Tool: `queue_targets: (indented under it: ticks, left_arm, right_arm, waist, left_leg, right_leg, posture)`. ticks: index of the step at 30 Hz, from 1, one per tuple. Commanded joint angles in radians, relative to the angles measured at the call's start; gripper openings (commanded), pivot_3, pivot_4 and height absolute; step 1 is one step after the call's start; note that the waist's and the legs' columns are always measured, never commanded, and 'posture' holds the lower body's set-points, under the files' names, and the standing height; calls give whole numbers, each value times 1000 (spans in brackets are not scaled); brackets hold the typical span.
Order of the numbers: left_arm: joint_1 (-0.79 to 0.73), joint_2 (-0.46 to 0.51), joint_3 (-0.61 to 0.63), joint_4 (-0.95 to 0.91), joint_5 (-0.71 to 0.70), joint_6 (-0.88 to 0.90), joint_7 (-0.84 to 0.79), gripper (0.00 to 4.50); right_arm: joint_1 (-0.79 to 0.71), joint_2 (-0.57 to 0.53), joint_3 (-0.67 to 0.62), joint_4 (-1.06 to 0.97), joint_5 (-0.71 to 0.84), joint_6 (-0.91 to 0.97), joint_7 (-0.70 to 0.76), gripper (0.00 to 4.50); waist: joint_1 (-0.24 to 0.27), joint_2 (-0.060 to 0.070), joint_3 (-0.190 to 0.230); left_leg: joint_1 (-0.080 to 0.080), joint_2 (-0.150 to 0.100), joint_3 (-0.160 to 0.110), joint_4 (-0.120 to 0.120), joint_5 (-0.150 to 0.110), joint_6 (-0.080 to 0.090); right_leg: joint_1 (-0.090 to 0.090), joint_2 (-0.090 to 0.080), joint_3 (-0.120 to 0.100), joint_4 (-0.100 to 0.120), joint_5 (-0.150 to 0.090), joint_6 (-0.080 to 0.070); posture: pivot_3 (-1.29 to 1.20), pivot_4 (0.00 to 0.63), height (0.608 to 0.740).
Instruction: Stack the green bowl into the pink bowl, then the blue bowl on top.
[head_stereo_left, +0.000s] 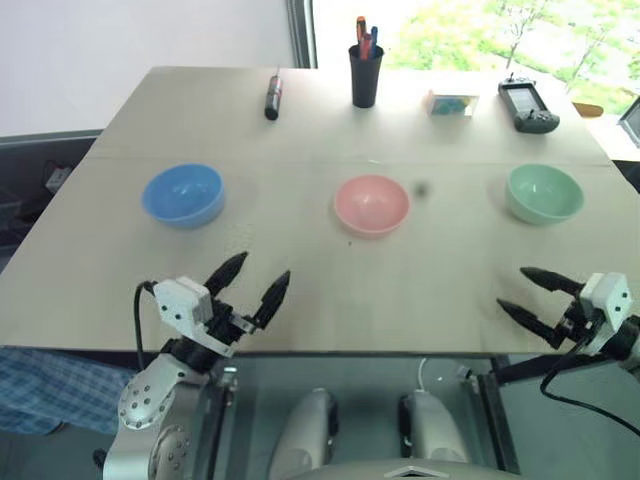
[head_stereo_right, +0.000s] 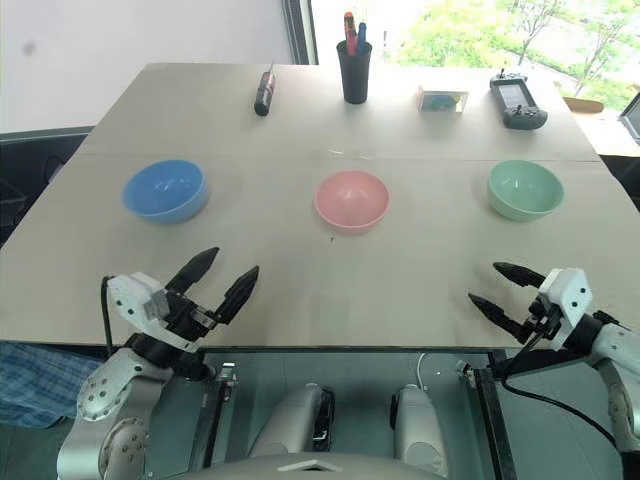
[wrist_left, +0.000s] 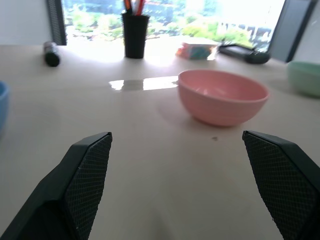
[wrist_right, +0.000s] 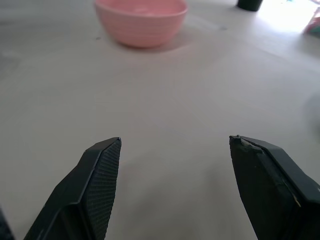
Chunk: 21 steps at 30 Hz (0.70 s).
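Nothing stacked yet. I've got the green bowl far right, ahead of my right gripper, clearly the nearer 1. Both grippers spread, empty. Pink bowl centre, blue bowl left.

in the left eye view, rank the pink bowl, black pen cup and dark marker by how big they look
1. pink bowl
2. black pen cup
3. dark marker
The cup and marker sit farther back, so they may look smaller than they are.
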Motion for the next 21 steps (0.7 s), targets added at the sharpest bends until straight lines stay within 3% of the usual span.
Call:
queue_targets:
  ticks: [1,8,14,21]
  left_arm:
    - [-1,17,-1,-58,-48,-45,-64,4427]
    - [-14,20,11,-40,-53,-71,-84,4427]
    - [-17,21,1,-30,-44,-82,-88,4427]
    - [-22,20,-11,-42,-36,-85,-80,4427]
  right_arm:
    - [-66,-48,36,-14,-105,-34,-33,3662]
    - [-300,-57,134,-67,-154,-4,-57,3662]
    - [-519,-60,309,-143,-217,88,-17,3662]
    - [-715,8,477,-127,-276,270,-17,3662]
  waist:
    - [-1,0,0]
    - [-3,0,0]
    - [-7,0,0]
    - [-3,-1,0]
  left_leg:
    - [0,0,0,0,0,0]
    - [0,-1,0,1,0,0]
    - [0,0,-1,1,0,0]
    - [-1,-1,-2,1,0,0]
  right_leg:
    - [0,0,0,0,0,0]
    - [0,1,0,0,0,-1]
    - [0,1,-1,0,0,-1]
    - [0,0,-1,-1,1,-1]
  posture:
    - [0,150,737]
    - [0,150,737]
    - [0,150,737]
    - [0,150,737]
